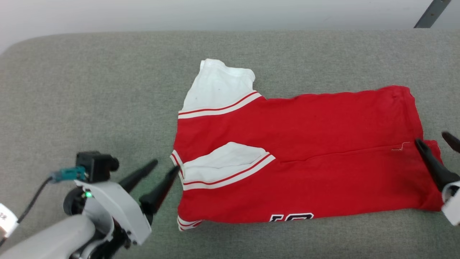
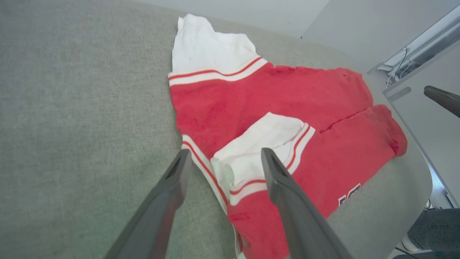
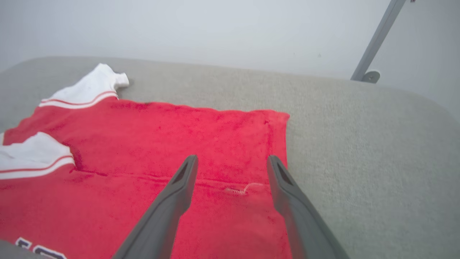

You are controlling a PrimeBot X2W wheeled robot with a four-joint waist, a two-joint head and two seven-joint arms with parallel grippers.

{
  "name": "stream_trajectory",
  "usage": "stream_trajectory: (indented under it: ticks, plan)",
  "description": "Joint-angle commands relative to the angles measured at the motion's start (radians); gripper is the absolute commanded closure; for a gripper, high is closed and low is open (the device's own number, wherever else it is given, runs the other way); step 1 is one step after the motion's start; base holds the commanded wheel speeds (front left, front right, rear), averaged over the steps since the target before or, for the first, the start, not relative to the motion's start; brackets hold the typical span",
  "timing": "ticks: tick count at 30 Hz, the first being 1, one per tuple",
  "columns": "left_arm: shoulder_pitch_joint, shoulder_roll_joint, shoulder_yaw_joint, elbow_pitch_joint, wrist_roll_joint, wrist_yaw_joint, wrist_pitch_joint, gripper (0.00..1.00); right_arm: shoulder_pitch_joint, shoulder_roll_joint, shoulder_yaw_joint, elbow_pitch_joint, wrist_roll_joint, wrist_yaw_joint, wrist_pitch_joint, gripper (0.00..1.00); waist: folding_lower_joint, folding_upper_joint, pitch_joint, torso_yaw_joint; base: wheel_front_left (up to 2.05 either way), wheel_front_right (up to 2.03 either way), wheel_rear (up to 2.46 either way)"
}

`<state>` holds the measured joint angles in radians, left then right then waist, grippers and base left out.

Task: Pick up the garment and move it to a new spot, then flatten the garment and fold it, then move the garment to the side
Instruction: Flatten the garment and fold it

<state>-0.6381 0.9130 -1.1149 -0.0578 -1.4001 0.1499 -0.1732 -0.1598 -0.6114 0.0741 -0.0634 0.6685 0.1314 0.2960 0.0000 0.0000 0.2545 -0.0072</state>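
The garment (image 1: 305, 144) is a red jersey with white sleeves and striped trim. It lies folded lengthwise on the grey padded surface (image 1: 90, 90), with part of its black lettering showing at the near edge. My left gripper (image 1: 166, 166) is open at the garment's left end. In the left wrist view its fingers (image 2: 225, 153) straddle the folded white sleeve (image 2: 258, 147) without holding it. My right gripper (image 1: 430, 137) is open over the garment's right end, and its fingers (image 3: 233, 158) stand well above the garment (image 3: 179, 126).
The grey surface has free room to the left and behind the garment. Its rounded edge (image 2: 413, 201) runs behind the garment. A grey metal strut (image 1: 431, 14) leans at the back right. A pale rail with cables (image 2: 413, 61) lies beyond the surface.
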Motion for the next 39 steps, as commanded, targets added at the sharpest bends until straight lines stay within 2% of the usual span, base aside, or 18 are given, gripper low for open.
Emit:
stream_trajectory:
  ticks: [1,2,7,10,15,23,27,32,38,39]
  plan:
    - [-0.018,-0.015,0.021,0.016,0.019,0.006,-0.031,0.0,-0.028,0.034,0.002,0.004,-0.022,-0.002,-0.056,0.0,0.0,0.0,0.003,-0.01,0.0,0.0,0.0]
    - [-0.018,-0.015,0.021,0.016,0.019,0.006,-0.031,0.0,-0.028,0.034,0.002,0.004,-0.022,-0.002,-0.056,0.0,0.0,0.0,0.003,-0.01,0.0,0.0,0.0]
    - [-0.08,-0.057,0.093,0.096,0.048,-0.016,-0.073,0.0,-0.13,0.154,-0.044,0.049,-0.082,-0.002,-0.242,0.0,0.0,0.0,0.014,-0.056,0.0,0.0,0.0]
    - [-0.151,-0.091,0.124,0.169,0.08,-0.04,-0.079,0.0,-0.175,0.203,-0.033,0.07,-0.105,-0.002,-0.316,0.0,0.0,0.0,0.023,-0.094,0.0,0.0,0.0]
    - [-0.3,-0.153,0.129,0.342,0.112,-0.094,-0.021,0.0,-0.197,0.251,-0.026,0.093,-0.121,-0.002,-0.375,0.0,0.0,0.0,0.047,-0.17,0.0,0.0,0.0]
    - [-0.517,-0.224,0.064,0.71,0.132,-0.178,0.255,0.0,-0.17,0.269,0.035,0.105,-0.11,-0.002,-0.396,0.0,0.0,0.0,0.098,-0.288,0.0,0.0,0.0]
    - [-0.577,-0.234,0.034,0.866,0.111,-0.208,0.427,0.0,-0.181,0.277,0.075,0.114,-0.091,-0.002,-0.405,0.0,0.0,0.0,0.124,-0.344,0.0,0.0,0.0]
    - [-0.609,-0.22,0.025,0.987,0.056,-0.237,0.633,0.0,-0.205,0.28,0.135,0.129,-0.079,-0.002,-0.413,0.0,0.0,0.0,0.146,-0.4,0.0,0.0,0.0]
    - [-0.607,-0.222,0.038,1.052,-0.018,-0.26,0.797,0.0,-0.217,0.264,0.157,0.141,-0.064,-0.002,-0.426,0.0,0.0,0.0,0.156,-0.425,0.0,0.0,0.0]
    - [-0.603,-0.226,0.038,1.05,-0.023,-0.262,0.813,0.15,-0.215,0.262,0.156,0.141,-0.062,-0.002,-0.427,0.0,0.0,0.0,0.156,-0.424,0.0,0.0,0.0]
